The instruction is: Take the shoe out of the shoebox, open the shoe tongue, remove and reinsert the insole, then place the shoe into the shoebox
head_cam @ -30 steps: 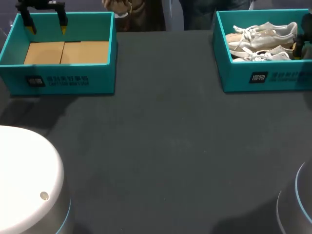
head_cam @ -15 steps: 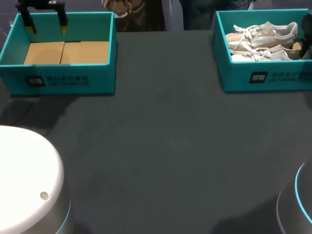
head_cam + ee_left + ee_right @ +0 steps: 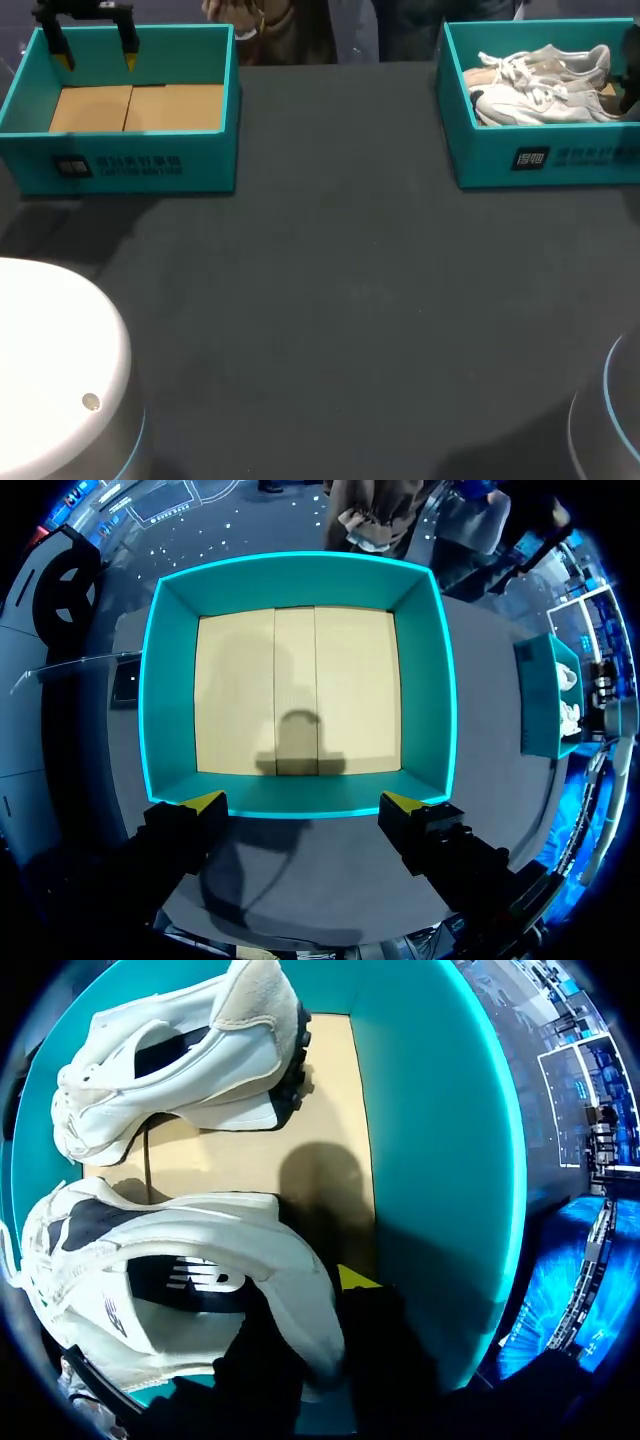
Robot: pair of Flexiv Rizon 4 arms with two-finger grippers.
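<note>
On the dark worktop (image 3: 340, 300) the left box (image 3: 120, 160), teal with a cardboard floor, carries a small dark label (image 3: 72, 166) and a line of pale print on its front wall, too small to read. The left claw (image 3: 97, 58) hangs over that box's far wall, spread wide with nothing between its fingers; in its wrist view the left claw (image 3: 302, 802) has its yellow tips apart over the wall nearest it.

The right box (image 3: 540, 160) bears a black label (image 3: 530, 158) and more pale print on its front wall. Two white shoes lie inside: the far shoe (image 3: 180, 1050) on its side, and the near shoe (image 3: 170, 1280) with a dark logo (image 3: 190, 1278) on its flank. The right claw (image 3: 310, 1305) is closed on the near shoe's heel, one finger inside the collar and the yellow-tipped one outside, against the box wall.
</note>
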